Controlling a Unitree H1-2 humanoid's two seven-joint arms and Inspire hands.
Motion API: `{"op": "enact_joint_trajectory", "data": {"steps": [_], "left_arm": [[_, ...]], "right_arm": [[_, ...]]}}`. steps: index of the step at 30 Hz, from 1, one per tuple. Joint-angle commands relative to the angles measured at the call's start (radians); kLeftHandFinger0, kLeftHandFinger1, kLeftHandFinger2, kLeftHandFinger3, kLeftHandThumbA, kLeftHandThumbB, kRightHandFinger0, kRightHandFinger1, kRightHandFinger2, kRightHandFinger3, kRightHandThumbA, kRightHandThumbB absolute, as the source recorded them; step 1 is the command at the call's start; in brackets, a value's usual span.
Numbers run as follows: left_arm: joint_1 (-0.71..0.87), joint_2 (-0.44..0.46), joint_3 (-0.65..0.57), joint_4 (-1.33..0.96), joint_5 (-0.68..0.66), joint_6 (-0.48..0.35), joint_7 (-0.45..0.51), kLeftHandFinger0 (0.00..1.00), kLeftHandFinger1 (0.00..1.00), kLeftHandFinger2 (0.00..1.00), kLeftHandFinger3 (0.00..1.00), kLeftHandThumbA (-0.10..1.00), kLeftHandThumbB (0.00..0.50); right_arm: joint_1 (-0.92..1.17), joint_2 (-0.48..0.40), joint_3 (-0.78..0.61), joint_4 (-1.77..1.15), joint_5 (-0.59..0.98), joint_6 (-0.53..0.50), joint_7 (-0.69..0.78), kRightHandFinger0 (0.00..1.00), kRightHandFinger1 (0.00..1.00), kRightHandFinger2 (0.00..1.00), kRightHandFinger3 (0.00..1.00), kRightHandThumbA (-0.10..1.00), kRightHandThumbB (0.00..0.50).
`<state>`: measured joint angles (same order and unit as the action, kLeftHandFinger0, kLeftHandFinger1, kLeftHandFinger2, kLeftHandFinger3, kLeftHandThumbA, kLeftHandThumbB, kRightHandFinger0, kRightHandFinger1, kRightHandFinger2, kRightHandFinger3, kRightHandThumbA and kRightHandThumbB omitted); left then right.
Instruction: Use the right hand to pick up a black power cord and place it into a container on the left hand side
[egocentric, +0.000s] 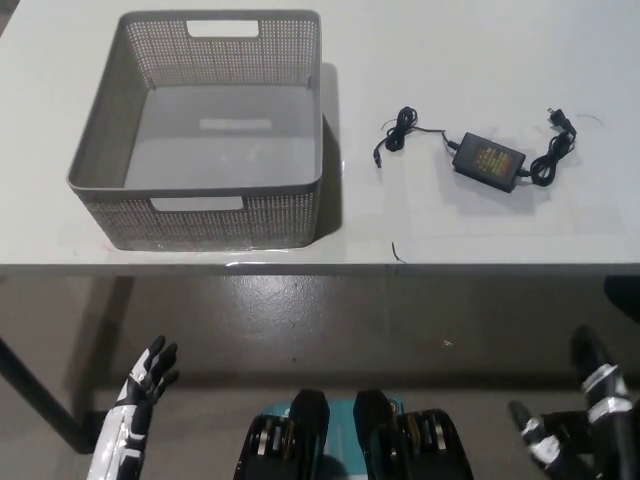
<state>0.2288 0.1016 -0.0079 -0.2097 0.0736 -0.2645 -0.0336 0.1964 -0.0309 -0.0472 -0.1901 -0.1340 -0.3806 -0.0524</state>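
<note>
Power cord (488, 160) untouched — right hand (585, 425) fingers (524, 418) spread, empty.

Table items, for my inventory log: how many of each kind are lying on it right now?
Grey perforated basket: 1
Black power cord with adapter brick: 1
Total on the white table: 2

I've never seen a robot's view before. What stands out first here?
A big grey basket sits empty on the white table, left side. To its right lies a black power cord with its adapter brick. Both hands are raised in front of the table edge: left hand, right hand.
</note>
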Motion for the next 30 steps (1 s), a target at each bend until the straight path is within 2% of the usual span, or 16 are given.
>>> {"op": "enact_joint_trajectory", "data": {"steps": [1, 3, 5, 10, 11, 12, 14, 17, 19, 20, 22, 24, 30], "left_arm": [[0.006, 0.022, -0.001, -0.037, 0.02, -0.036, -0.01, 1.0, 1.0, 1.0, 1.0, 1.0, 0.249], [0.013, 0.024, 0.0, -0.046, 0.013, -0.018, -0.013, 1.0, 1.0, 1.0, 1.0, 1.0, 0.277], [0.019, 0.029, 0.001, -0.044, 0.015, -0.019, -0.014, 1.0, 1.0, 1.0, 1.0, 1.0, 0.278], [0.044, 0.038, 0.001, -0.031, 0.015, -0.043, -0.017, 1.0, 1.0, 1.0, 1.0, 1.0, 0.271], [0.071, 0.04, -0.001, -0.036, 0.016, -0.05, -0.018, 1.0, 1.0, 1.0, 1.0, 1.0, 0.269], [0.087, 0.044, -0.002, -0.038, 0.009, -0.057, -0.023, 1.0, 1.0, 1.0, 1.0, 1.0, 0.26], [0.099, 0.049, -0.001, -0.036, -0.005, -0.065, -0.028, 1.0, 1.0, 1.0, 1.0, 0.98, 0.254], [0.106, 0.051, 0.002, -0.022, -0.015, -0.091, -0.028, 1.0, 1.0, 1.0, 1.0, 0.97, 0.247], [0.112, 0.055, -0.001, -0.014, -0.026, -0.101, -0.034, 1.0, 1.0, 1.0, 1.0, 0.97, 0.238], [0.114, 0.057, -0.003, -0.012, -0.027, -0.104, -0.036, 1.0, 1.0, 1.0, 1.0, 0.96, 0.238], [0.122, 0.059, -0.001, -0.003, -0.02, -0.119, -0.034, 1.0, 1.0, 1.0, 1.0, 0.97, 0.239], [0.126, 0.059, 0.0, 0.003, -0.017, -0.129, -0.034, 1.0, 1.0, 1.0, 1.0, 0.97, 0.237], [0.139, 0.063, -0.004, 0.002, -0.02, -0.14, -0.044, 1.0, 1.0, 1.0, 1.0, 0.98, 0.221]], "right_arm": [[-0.093, -0.043, -0.047, -0.095, -0.131, 0.022, -0.028, 1.0, 1.0, 1.0, 1.0, 0.77, 0.303], [-0.15, -0.068, -0.06, -0.108, -0.12, 0.08, -0.014, 1.0, 1.0, 1.0, 1.0, 0.72, 0.361], [-0.228, -0.108, -0.074, -0.106, -0.135, 0.138, 0.002, 1.0, 1.0, 1.0, 1.0, 0.7, 0.393], [-0.389, -0.2, -0.064, -0.071, -0.246, 0.265, 0.045, 1.0, 1.0, 1.0, 1.0, 0.75, 0.437], [-0.412, -0.222, -0.047, -0.061, -0.285, 0.309, 0.068, 1.0, 1.0, 1.0, 1.0, 0.79, 0.435], [-0.448, -0.239, -0.034, -0.038, -0.313, 0.338, 0.081, 1.0, 1.0, 1.0, 1.0, 0.76, 0.423], [-0.529, -0.264, -0.009, 0.032, -0.304, 0.354, 0.098, 1.0, 1.0, 1.0, 1.0, 0.75, 0.436], [-0.66, -0.299, 0.048, 0.171, -0.315, 0.377, 0.132, 1.0, 1.0, 1.0, 1.0, 0.84, 0.473], [-0.745, -0.321, 0.094, 0.259, -0.354, 0.398, 0.149, 1.0, 1.0, 1.0, 1.0, 0.85, 0.465], [-0.774, -0.33, 0.115, 0.291, -0.378, 0.4, 0.15, 1.0, 1.0, 1.0, 1.0, 0.85, 0.464], [-0.852, -0.345, 0.157, 0.386, -0.384, 0.414, 0.175, 1.0, 1.0, 1.0, 1.0, 0.78, 0.445], [-0.928, -0.355, 0.201, 0.484, -0.399, 0.44, 0.204, 1.0, 1.0, 1.0, 1.0, 0.78, 0.439], [-1.075, -0.363, 0.312, 0.723, -0.43, 0.456, 0.233, 1.0, 1.0, 1.0, 1.0, 0.77, 0.466]]}}
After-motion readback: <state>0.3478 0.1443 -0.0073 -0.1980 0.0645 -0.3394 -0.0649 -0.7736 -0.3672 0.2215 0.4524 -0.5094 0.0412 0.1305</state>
